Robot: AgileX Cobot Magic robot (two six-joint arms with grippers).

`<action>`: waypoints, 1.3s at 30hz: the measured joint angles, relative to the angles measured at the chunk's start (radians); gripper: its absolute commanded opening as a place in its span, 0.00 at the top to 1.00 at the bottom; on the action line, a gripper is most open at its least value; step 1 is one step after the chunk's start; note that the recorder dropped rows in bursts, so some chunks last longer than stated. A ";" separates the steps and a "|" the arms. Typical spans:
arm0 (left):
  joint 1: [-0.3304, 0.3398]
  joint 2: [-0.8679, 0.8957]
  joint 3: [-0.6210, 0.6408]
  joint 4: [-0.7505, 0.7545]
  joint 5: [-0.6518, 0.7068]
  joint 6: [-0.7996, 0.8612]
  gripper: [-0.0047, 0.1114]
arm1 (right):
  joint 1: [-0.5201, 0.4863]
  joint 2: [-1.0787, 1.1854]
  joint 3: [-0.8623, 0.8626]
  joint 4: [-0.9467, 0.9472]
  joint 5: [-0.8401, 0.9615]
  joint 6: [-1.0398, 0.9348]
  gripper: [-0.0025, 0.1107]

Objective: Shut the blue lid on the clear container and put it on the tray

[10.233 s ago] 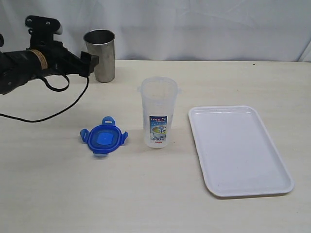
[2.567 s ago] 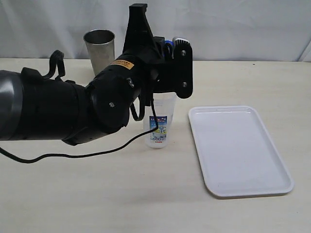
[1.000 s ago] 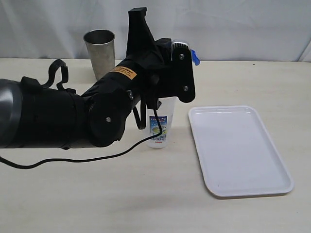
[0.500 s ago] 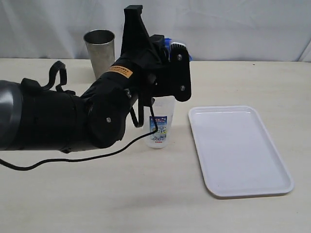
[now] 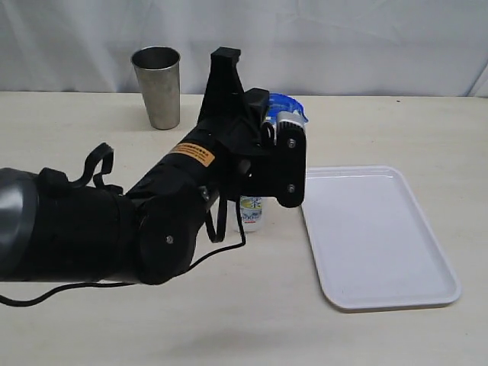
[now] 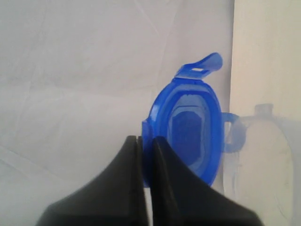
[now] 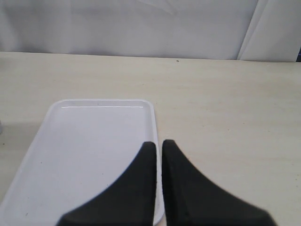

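My left gripper [image 5: 277, 119] is shut on one edge flap of the blue lid [image 5: 290, 101], holding it on edge above the table. The left wrist view shows the lid [image 6: 188, 129] standing upright between the black fingertips [image 6: 157, 143], its other flaps sticking out. The clear container [image 6: 263, 160] shows faintly just beyond the lid. In the exterior view the arm hides most of the container; only its labelled base [image 5: 250, 212] shows. The white tray [image 5: 377, 236] lies flat to the right with nothing on it. My right gripper [image 7: 156, 144] is shut on nothing, short of the tray and pointing toward it.
A grey steel cup [image 5: 158, 85] stands at the back left of the table. The bulky black left arm [image 5: 114, 229] stretches from the left edge across the middle. A white cloth backdrop closes off the far side.
The left arm has swung to the right and now has the lid gripped. It now covers more of the clear container. The tray and steel cup have not moved.
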 measured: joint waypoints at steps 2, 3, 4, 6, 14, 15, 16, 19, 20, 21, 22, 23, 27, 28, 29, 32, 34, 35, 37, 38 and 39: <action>-0.008 0.000 0.002 -0.001 0.002 0.000 0.96 | 0.000 0.000 0.000 0.000 0.000 0.000 0.94; -0.011 0.000 0.002 -0.002 0.004 0.000 0.96 | 0.000 0.000 0.000 0.000 0.000 0.000 0.94; -0.011 0.000 0.011 -0.005 0.004 0.000 0.96 | 0.000 0.000 0.000 0.000 0.000 0.000 0.94; -0.011 0.000 0.029 -0.005 0.000 0.000 0.96 | 0.000 0.000 0.000 0.000 0.000 0.000 0.94; -0.011 0.000 0.060 -0.005 -0.033 0.000 0.96 | 0.000 0.000 0.000 0.000 0.000 0.000 0.94; -0.011 0.000 0.060 -0.005 -0.033 0.000 0.96 | 0.000 0.000 0.000 0.000 0.000 0.000 0.94; -0.011 0.000 0.060 -0.007 -0.033 0.000 0.96 | 0.000 0.000 0.000 0.000 0.000 0.000 0.94; -0.011 0.000 0.060 -0.025 -0.012 0.000 0.96 | 0.000 0.000 0.000 0.000 0.000 0.000 0.94; -0.011 0.000 0.060 -0.035 -0.003 0.000 0.96 | 0.000 0.000 0.000 0.000 0.000 0.000 0.94; -0.011 0.000 0.060 -0.043 0.010 0.000 0.96 | 0.000 0.000 0.000 0.000 0.000 0.000 0.94; -0.011 0.000 0.060 -0.051 0.020 0.000 0.96 | 0.000 0.000 0.000 0.000 0.000 0.000 0.94; -0.011 0.000 0.060 -0.053 0.028 0.000 0.96 | 0.000 0.000 0.000 0.000 0.000 0.000 0.94; -0.011 0.000 0.060 -0.070 0.035 0.000 0.96 | 0.000 0.000 0.000 0.000 0.000 0.000 0.94; -0.011 0.000 0.060 -0.076 0.037 0.000 0.96 | 0.000 0.000 0.000 0.000 0.000 0.000 0.94; -0.011 0.000 0.060 -0.082 0.037 0.000 0.96 | 0.000 0.000 0.000 0.000 0.000 0.000 0.94; -0.011 0.000 0.060 -0.091 0.048 0.000 0.96 | 0.000 0.000 0.000 0.000 0.000 0.000 0.94; -0.011 0.000 0.060 -0.098 0.065 0.000 0.96 | 0.000 0.000 0.000 0.000 0.000 0.000 0.94; -0.011 0.000 0.060 -0.101 0.077 0.000 0.96 | 0.000 0.000 0.000 0.000 0.000 0.000 0.94; -0.011 0.000 0.060 -0.108 0.098 0.000 0.96 | 0.000 0.000 0.000 0.000 0.000 0.000 0.94; -0.011 0.000 0.060 -0.111 0.106 0.000 0.96 | 0.000 0.000 0.000 0.000 0.000 0.000 0.94; -0.011 0.000 0.060 -0.114 0.110 0.000 0.96 | 0.000 0.000 0.000 0.000 0.000 0.000 0.94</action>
